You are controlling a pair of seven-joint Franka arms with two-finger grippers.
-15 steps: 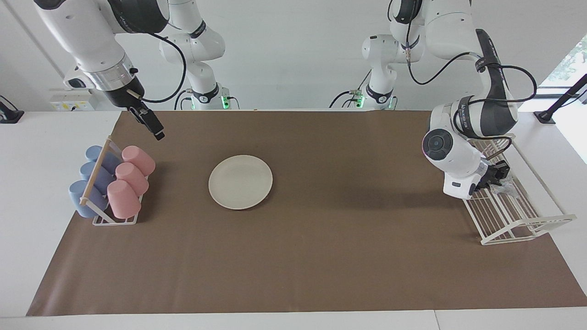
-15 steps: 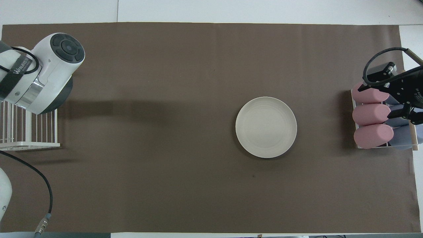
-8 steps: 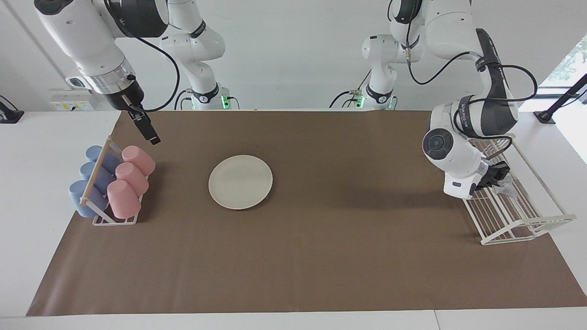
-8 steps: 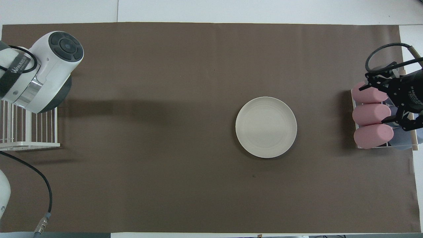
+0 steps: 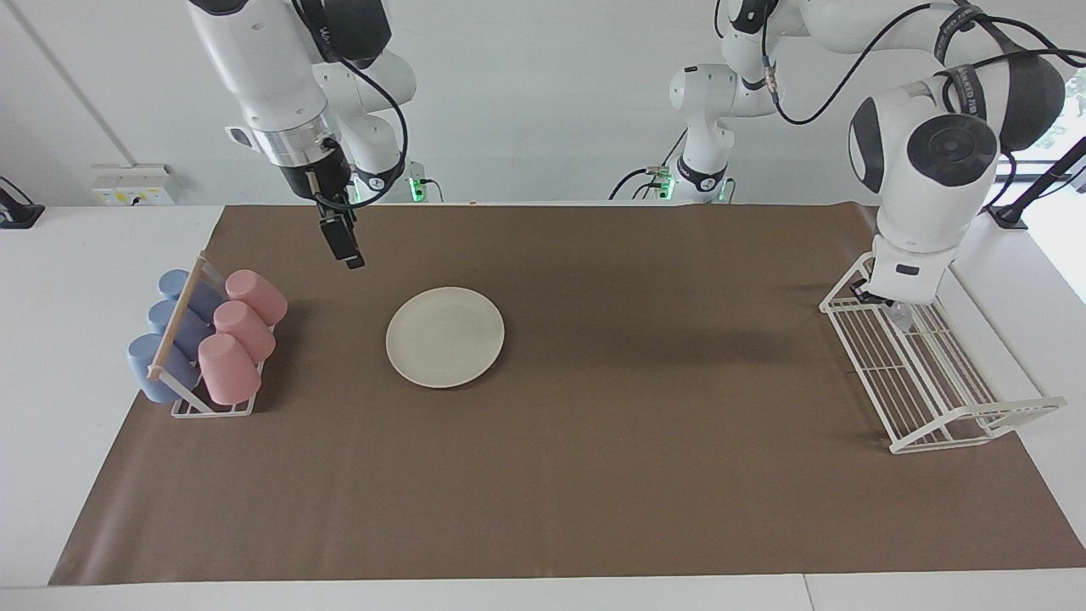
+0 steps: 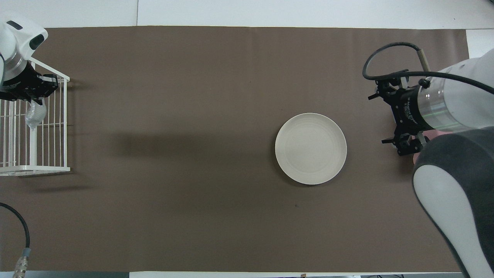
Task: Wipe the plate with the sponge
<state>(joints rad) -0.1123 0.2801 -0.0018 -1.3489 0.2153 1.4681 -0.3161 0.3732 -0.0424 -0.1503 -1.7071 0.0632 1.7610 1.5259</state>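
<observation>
The left claw [image 6: 32,102] is up in the air over the white wire rack [image 6: 63,127] at its own end of the table, and it's pinching the sponge [image 6: 34,114]. You can see the little silvery wad hanging right under its fingertips in the overhead view. In the facing view the arm's big white wrist hides most of the claw, so only a bit of sponge [image 5: 901,316] peeks out below it, above the rack [image 5: 933,382]. I can't tell whether the sponge is clear of the wires or brushing them.

The right claw [image 5: 350,255] is spread wide and holding nothing. It hangs over bare brown mat [image 5: 594,475]. From the overhead shot its two arms stick out to either side with a clear gap between them [image 6: 386,116].

The plate [image 5: 445,336] sits flat on the mat with nothing on it, just beside the spot under the right claw and a touch nearer the robots. It's well apart from the left claw and the sponge, which are way off toward the left arm's end of the table.

The cup rack with pink cups [image 5: 242,333] and blue cups [image 5: 165,327] lying on their sides sits past the right claw, toward the right arm's end of the table. The overhead camera mostly loses it under the right arm.
</observation>
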